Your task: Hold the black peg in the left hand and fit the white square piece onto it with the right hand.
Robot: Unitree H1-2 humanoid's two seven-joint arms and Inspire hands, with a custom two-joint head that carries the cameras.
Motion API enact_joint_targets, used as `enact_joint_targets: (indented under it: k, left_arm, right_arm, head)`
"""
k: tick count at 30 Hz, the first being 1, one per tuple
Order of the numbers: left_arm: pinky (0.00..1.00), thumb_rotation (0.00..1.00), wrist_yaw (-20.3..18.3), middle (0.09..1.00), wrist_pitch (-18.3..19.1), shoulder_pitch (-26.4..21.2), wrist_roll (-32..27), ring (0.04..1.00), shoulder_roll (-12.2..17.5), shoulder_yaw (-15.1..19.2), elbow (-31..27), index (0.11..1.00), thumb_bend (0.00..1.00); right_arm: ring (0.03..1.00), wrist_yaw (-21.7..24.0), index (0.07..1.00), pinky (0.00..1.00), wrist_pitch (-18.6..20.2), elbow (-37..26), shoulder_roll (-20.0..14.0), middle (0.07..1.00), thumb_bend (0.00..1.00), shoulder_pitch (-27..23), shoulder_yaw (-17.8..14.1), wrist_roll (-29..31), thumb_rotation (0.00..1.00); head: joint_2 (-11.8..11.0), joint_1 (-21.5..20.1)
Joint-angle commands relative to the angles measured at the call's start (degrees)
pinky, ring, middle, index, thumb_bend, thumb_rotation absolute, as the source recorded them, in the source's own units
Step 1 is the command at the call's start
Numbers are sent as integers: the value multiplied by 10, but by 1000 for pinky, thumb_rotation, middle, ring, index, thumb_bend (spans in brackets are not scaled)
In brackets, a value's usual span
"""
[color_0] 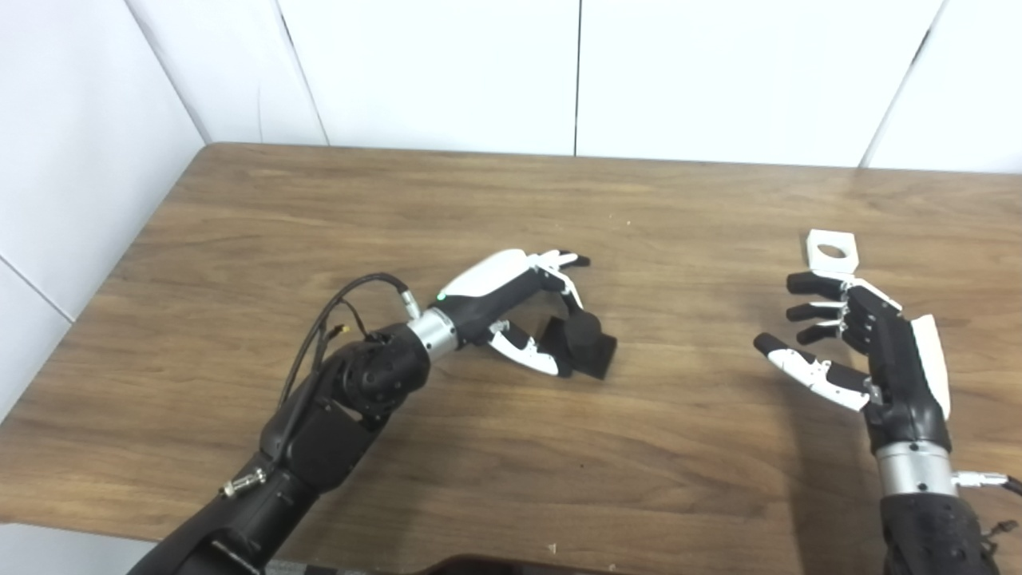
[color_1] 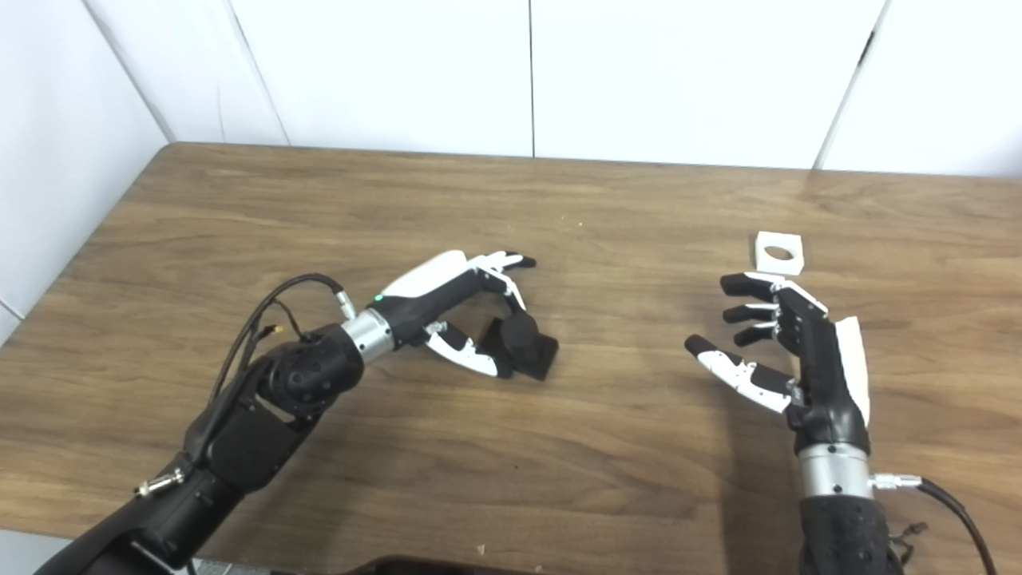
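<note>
The left robot hand (color_0: 519, 299) is low over the table (color_0: 447, 200), right at the black peg (color_0: 581, 339). Its fingers (color_0: 571, 279) curl over the top of the peg and its thumb (color_0: 523, 351) comes in from below. They look like they touch the peg, but I cannot tell if they have a firm hold on it. The peg has a round top and a flat square bottom, and it sits on the wood near the middle of the table.

The right robot hand (color_1: 786, 351) is open and holds nothing. Its fingers are spread apart and point left, toward the peg. The white square piece lies flat on the table just beyond the top finger, not touched. It has a round hole in the middle.

The step now looks like picking up the peg. To do it well, the left robot hand should squeeze the bottom part of the peg from both sides, so the round top stays bare for the hole to slide on. It should lift slowly and keep the peg from tipping. The peg is dark and small, so it could slip or twist if only the fingertips pinch it. The right robot hand can wait, or start to close on the edges of the white piece and leave the hole free.
</note>
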Motion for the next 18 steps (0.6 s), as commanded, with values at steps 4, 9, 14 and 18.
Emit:
enact_joint_targets:
  k: [4, 9, 14, 18]
  left_arm:
    - [1000, 78, -31, 976, -14, 15, 12, 1000, -15, -35, -13, 487, 521]
    - [1000, 78, -35, 971, -13, 25, 10, 1000, -26, -50, -22, 487, 521]
    - [1000, 78, -41, 970, -13, 33, 8, 1000, -31, -59, -29, 488, 522]
    - [1000, 77, -42, 969, -15, 37, 10, 1000, -31, -63, -32, 487, 522]
  right_arm:
    - [601, -5, 659, 475, -21, -10, 0, 697, 525, -22, 0, 1, 0]
    - [597, -5, 656, 468, -19, -11, -1, 695, 526, -23, 0, -5, 8]
    - [600, -3, 659, 470, -13, -15, -1, 699, 527, -21, -1, -3, 31]
    - [601, -5, 659, 472, -13, -14, 0, 697, 528, -19, -1, -4, 30]
  head:
    - [1, -3]
    - [3, -7]
    - [3, -8]
    - [4, -24]
